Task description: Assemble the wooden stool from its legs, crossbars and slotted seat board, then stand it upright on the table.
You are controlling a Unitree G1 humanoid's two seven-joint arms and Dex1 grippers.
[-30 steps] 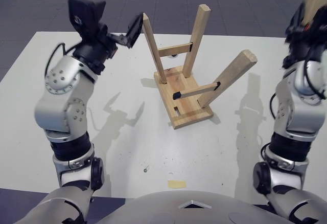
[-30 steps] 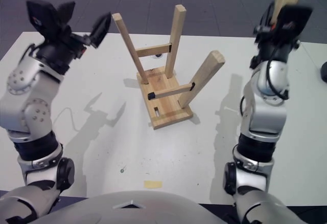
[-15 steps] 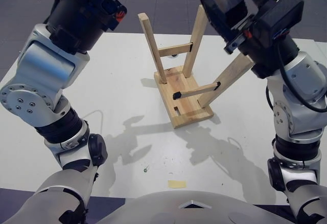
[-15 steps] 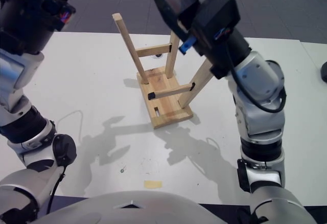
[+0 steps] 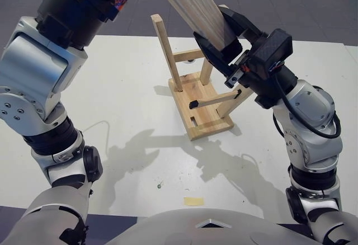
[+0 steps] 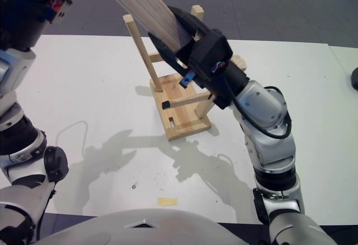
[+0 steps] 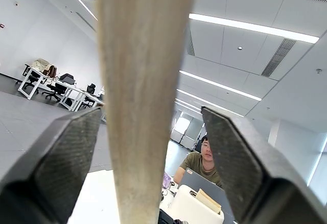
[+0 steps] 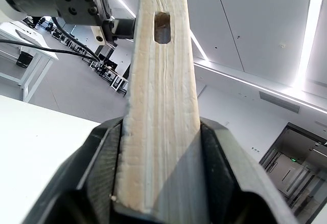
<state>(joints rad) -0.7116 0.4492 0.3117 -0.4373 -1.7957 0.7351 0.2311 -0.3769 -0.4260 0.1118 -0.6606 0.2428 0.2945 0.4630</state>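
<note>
The partly built stool lies upside down mid-table: the slotted seat board (image 5: 208, 123) is flat on the white table (image 5: 123, 83), with three legs (image 5: 166, 52) pointing up, one crossbar joining two of them and another fixed to the third, its other end free. A loose wooden leg (image 5: 193, 4) with a slot in it slants above the stool. My right gripper (image 5: 224, 37) is shut on its lower part, its fingers (image 8: 102, 168) pressed against both sides. In the left wrist view my left gripper (image 7: 150, 114) stands open around the leg's (image 7: 140, 106) upper end, with a gap at each finger (image 7: 56, 168).
A yellow scrap (image 5: 193, 201) and a small dark speck (image 5: 160, 186) lie near the table's front edge. A dark object (image 6: 354, 77) sits at the far right edge. Bare table surrounds the stool left and front.
My right arm has swung the loose leg down and to the left, over the stool. My left arm has risen, and its open fingers now flank the leg's upper end.
</note>
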